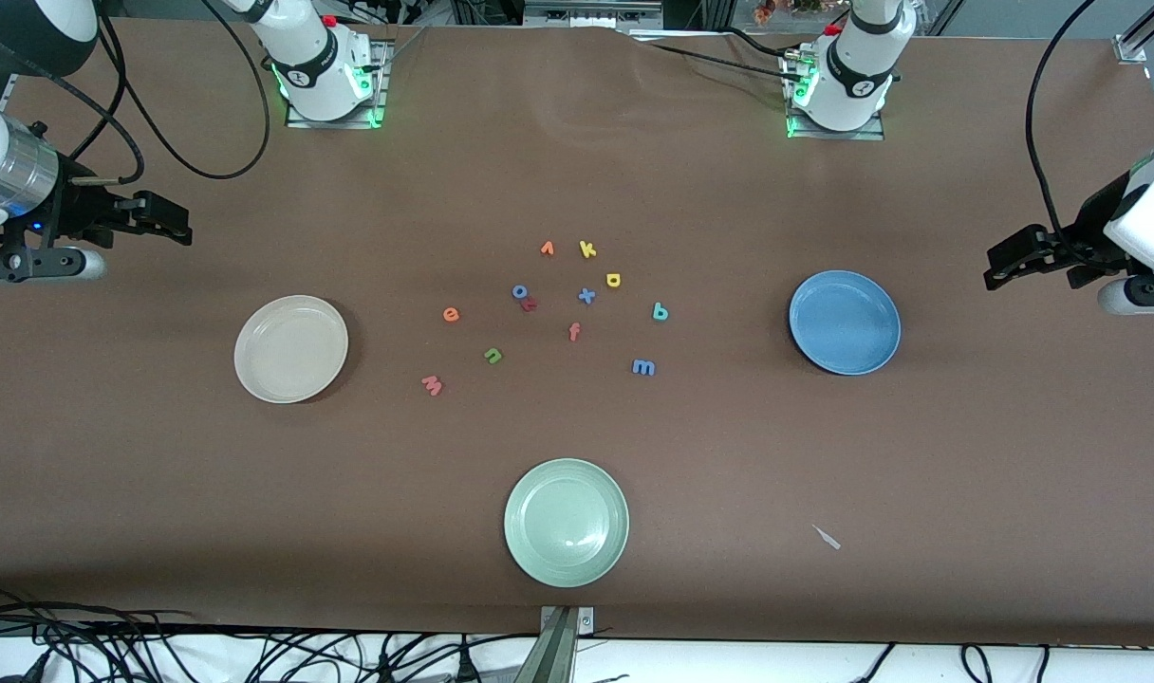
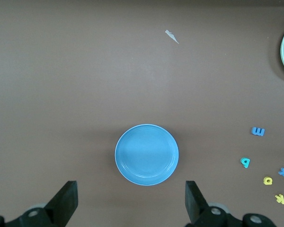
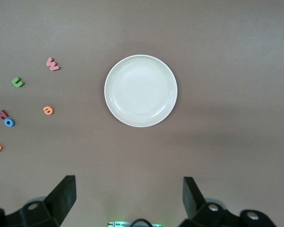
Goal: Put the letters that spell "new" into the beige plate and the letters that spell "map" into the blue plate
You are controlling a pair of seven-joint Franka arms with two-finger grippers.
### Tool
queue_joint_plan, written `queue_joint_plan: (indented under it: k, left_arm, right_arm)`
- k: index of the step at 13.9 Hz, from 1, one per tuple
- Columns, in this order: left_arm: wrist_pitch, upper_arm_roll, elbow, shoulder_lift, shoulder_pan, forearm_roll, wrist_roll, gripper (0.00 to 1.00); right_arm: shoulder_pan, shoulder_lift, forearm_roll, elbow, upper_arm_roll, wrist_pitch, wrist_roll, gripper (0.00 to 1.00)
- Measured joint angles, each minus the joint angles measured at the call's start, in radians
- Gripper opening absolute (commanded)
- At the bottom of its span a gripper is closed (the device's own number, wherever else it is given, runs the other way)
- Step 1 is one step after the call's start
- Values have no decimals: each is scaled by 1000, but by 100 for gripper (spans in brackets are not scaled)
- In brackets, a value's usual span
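Both end effectors (image 1: pixel 174 226) (image 1: pixel 999 266) wide open, empty

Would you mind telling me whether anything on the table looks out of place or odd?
One small thing: a pale scrap, like torn tape or paper, lies on the brown table, nearer the front camera than the blue plate. It belongs to neither letters nor plates.

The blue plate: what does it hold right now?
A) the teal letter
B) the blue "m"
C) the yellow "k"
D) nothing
D: the blue plate shows only bare dish, while the blue "m" lies on the table beside it.
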Motion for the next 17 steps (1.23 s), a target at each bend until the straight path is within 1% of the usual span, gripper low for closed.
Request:
queue_joint_plan:
  k: [10,14,17]
  left_arm:
    - [0,0,3,0,0,-2,0,100]
    - [-3,4,1,17,15,-74,-1,100]
    - [-3,7,1,32,30,-88,-1,100]
  right_arm:
    - [0,0,0,0,0,0,0,100]
    - [0,3,0,0,0,2,1,100]
    - [2,14,1,0,1,18,8,100]
